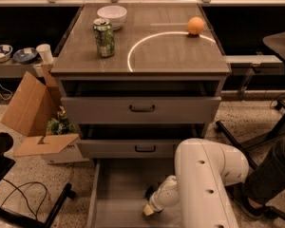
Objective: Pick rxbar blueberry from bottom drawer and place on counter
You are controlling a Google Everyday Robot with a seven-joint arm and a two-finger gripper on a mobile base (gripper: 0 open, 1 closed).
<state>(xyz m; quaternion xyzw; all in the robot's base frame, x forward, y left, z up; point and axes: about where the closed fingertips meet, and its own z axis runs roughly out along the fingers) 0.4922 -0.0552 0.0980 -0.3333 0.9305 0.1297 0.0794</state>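
Observation:
The bottom drawer (114,194) is pulled open, a wide grey tray at the cabinet's foot. My gripper (149,209) is down inside it, near the drawer's front middle, at the end of the white arm (204,184). A small dark shape (151,192) lies just behind the gripper; I cannot tell whether it is the rxbar blueberry. No blue wrapper shows plainly. The counter (171,56) is the grey-brown wood-grain top with a bright curved arc.
On the counter stand a green soda can (104,37), a white bowl (111,15) and an orange (195,25). The two upper drawers (142,109) are slightly open. A cardboard box (31,113) sits left of the cabinet; cables lie on the floor at left.

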